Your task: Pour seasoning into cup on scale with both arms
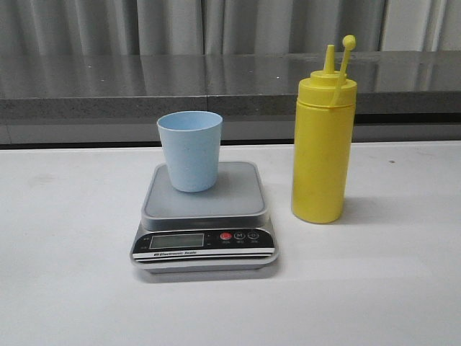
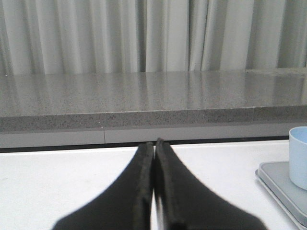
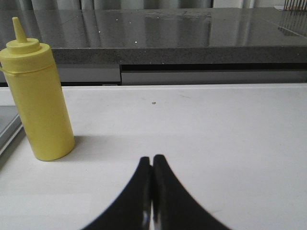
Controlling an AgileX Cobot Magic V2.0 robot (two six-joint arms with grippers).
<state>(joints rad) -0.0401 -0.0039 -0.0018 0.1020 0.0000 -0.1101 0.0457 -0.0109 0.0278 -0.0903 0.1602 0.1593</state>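
The light blue cup (image 1: pixel 190 151) stands upright on the silver-grey scale (image 1: pixel 204 216) in the middle of the white table. The tall yellow seasoning bottle (image 1: pixel 323 148) stands upright on the table just right of the scale, nozzle bare and its tethered cap sticking up beside it. Neither arm shows in the front view. My left gripper (image 2: pixel 154 143) is shut and empty, left of the scale (image 2: pixel 283 184) and cup (image 2: pixel 298 155). My right gripper (image 3: pixel 152 159) is shut and empty, right of the bottle (image 3: pixel 37 96).
A grey stone ledge (image 1: pixel 144 86) with a grey curtain behind it runs along the table's far edge. The white tabletop (image 1: pixel 72 274) spreads to both sides of the scale and bottle.
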